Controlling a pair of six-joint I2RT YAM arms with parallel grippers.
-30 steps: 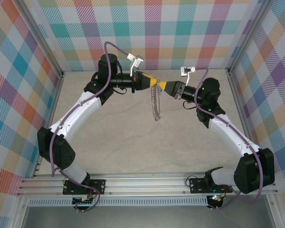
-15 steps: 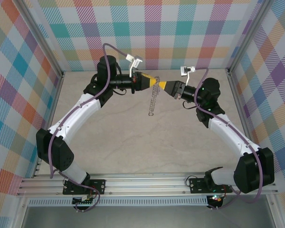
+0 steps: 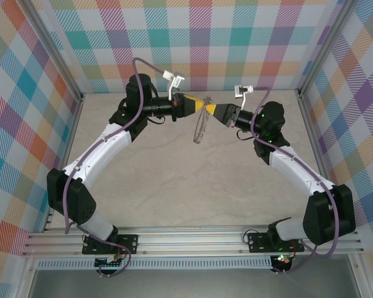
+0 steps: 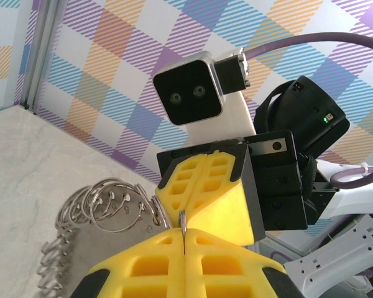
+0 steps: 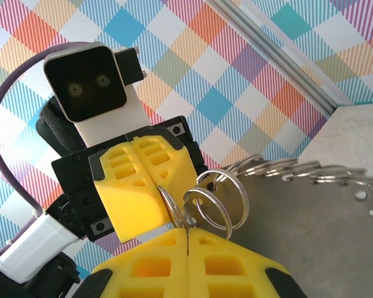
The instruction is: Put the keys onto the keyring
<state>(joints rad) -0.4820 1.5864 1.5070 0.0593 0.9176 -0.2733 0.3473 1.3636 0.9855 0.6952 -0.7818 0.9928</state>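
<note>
My two grippers meet tip to tip above the far middle of the table. The left gripper (image 3: 203, 103) is shut on a thin metal edge of the keyring (image 3: 199, 128). The right gripper (image 3: 214, 110) is shut on that same keyring from the other side. The keyring (image 4: 105, 205) hangs below them, a flat silver-grey piece fringed with small split rings (image 5: 214, 197). In the left wrist view my left gripper (image 4: 183, 232) pinches a sliver of metal, facing the right gripper's yellow fingers (image 4: 205, 186). In the right wrist view my right gripper (image 5: 188, 234) grips beside the rings. The keys are hidden.
The beige tabletop (image 3: 174, 180) lies under the arms, walled in by checked panels (image 3: 25, 124) at the left, back and right. An aluminium rail (image 3: 193, 239) runs along the near edge by the arm bases.
The hanging keyring has swung from pointing down-right to down-left, looking shorter from above. The right arm has shifted slightly left. Both grippers stay shut.
</note>
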